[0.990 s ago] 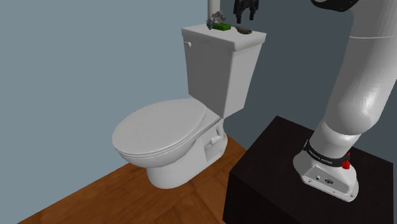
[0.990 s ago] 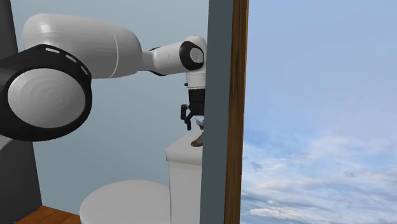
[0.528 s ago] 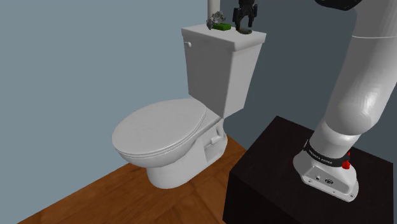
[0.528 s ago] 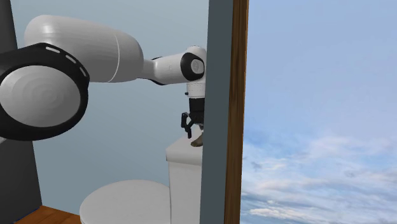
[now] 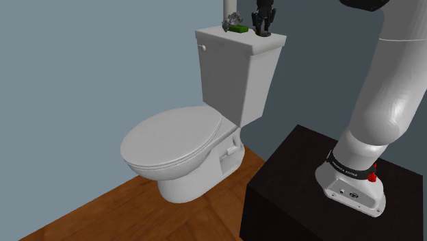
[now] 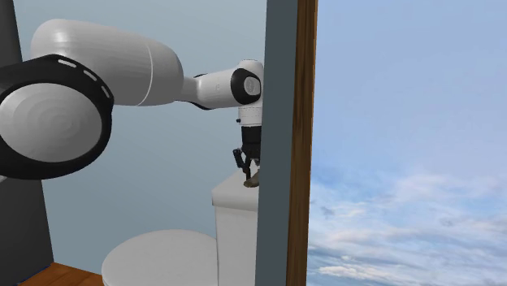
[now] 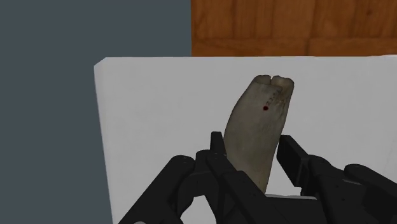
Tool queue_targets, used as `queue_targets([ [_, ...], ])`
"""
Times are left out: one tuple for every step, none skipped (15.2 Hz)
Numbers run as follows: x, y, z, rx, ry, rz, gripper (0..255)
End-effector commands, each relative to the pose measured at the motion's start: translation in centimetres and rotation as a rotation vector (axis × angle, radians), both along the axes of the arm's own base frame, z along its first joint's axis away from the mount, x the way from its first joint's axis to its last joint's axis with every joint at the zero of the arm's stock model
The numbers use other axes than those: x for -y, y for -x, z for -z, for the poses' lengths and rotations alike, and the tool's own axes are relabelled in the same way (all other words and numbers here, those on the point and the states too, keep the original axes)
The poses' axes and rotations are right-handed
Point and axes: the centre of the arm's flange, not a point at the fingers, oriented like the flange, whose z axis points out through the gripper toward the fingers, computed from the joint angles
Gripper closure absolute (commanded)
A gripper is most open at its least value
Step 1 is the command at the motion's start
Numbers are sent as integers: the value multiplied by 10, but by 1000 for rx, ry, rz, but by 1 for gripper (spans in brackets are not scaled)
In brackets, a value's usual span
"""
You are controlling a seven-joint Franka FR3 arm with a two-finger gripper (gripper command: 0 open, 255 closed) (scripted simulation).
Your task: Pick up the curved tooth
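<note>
A curved tooth (image 7: pixel 261 127), grey-beige with a small dark red spot near its broad, notched end, lies flat on the white lid of a toilet tank (image 7: pixel 146 114). Its wide middle part sits between the black jaws, which are clenched on it from both sides. The tooth rests on the lid, near the lid's edge, with the wooden floor (image 7: pixel 286 25) below.

In the shoulder view, the jaws stand upright over the far right corner of the tank lid (image 5: pixel 226 37) and cover the tooth. Just beside them, toward that view's left, lie a small green block (image 5: pixel 239 29) and a crumpled grey object (image 5: pixel 229 26). A white pipe (image 5: pixel 231 8) rises behind these two.

Below the tank, the toilet's seat cover (image 5: pixel 171 140) is down, and the bowl stands on brown wooden boards (image 5: pixel 102 212) against a blue-grey wall (image 5: pixel 82 68). The white arm (image 5: pixel 390 82) climbs from its base on the black stand (image 5: pixel 287 178) at the lower right and passes out of the top of the frame.

From the second exterior view, the arm (image 6: pixel 122 61) reaches across toward a grey wall edge trimmed with a wooden strip (image 6: pixel 305 122). The jaws point down at the brownish tooth (image 6: pixel 252 182) on the tank top (image 6: pixel 231 199). A blue sky with clouds (image 6: pixel 406 162) lies beyond the strip.
</note>
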Motion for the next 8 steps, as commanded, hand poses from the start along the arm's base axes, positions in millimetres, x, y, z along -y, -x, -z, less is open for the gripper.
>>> queue_targets([
  [0,0,1,-2,-1,0,255],
  [0,0,1,-2,-1,0,255],
  [0,0,1,-2,-1,0,255],
  [0,0,-5,-2,-1,0,255],
  [0,0,-10,-2,-1,0,255],
  [0,0,-15,-2,-1,0,255],
  [0,0,-21,-2,-1,0,255],
  [0,0,-26,-2,-1,0,255],
])
